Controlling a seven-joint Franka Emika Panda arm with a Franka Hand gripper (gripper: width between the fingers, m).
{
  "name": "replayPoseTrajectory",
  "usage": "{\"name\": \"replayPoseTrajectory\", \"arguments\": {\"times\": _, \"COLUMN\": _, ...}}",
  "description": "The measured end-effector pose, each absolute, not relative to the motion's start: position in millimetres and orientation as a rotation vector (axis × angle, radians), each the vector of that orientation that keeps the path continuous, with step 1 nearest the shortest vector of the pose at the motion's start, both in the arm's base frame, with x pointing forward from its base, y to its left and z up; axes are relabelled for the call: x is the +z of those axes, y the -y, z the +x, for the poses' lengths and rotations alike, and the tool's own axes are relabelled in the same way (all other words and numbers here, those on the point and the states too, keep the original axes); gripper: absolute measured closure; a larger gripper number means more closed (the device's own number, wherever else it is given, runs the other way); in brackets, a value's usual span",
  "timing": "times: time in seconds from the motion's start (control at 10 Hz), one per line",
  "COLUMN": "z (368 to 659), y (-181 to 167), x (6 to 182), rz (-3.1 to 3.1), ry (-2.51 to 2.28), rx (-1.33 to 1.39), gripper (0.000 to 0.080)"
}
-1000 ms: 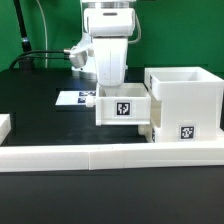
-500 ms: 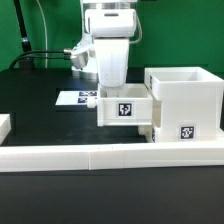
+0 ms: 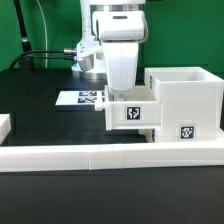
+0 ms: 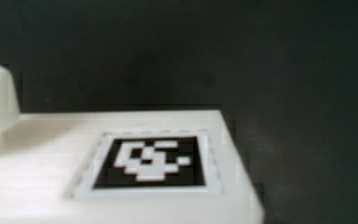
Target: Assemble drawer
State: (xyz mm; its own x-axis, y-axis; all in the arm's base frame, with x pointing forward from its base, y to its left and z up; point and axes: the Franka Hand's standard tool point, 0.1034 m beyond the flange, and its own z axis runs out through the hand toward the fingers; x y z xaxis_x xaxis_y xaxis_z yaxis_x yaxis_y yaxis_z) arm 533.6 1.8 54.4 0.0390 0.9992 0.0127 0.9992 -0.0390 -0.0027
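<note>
black tabletop (image 3: pixel 35 110) fills the scene, with a green backdrop and dark cables behind it and a long low white border wall (image 3: pixel 100 155) running across the front. the white arm (image 3: pixel 118 50) stands upright over the middle of the table, its wrist pointing straight down. its lower end reaches down into a small white tray (image 3: pixel 133 113) of the drawer kit, so the gripper (image 3: pixel 126 97) is hidden there and it cannot be told whether its fingers are spread, pressed together or pinching the tray. the tray shows a black-and-white tag (image 3: pixel 133 113) on its near face and sits touching the tall boxy housing (image 3: pixel 185 100), on the side toward the exterior view's left. the housing is open at the top and carries its own tag (image 3: pixel 186 132) low on the front. the marker board (image 3: pixel 82 98) lies flat behind the tray, partly covered by the tray. a white block (image 3: pixel 4 125) is cut off at the exterior view's left edge. the wrist view is blurred: it shows a white surface (image 4: pixel 34 150) with a tag (image 4: pixel 149 160) against the dark table, and no fingers can be made out.
</note>
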Motion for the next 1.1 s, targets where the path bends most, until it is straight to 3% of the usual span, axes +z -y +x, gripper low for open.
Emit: {"name": "replayPoseTrajectory", "arguments": {"times": 1.1, "z": 535.8, "y": 1.6, "x": 54.5, "rz": -2.23, "ry": 2.204, "rx": 0.004, "gripper": 0.0757}}
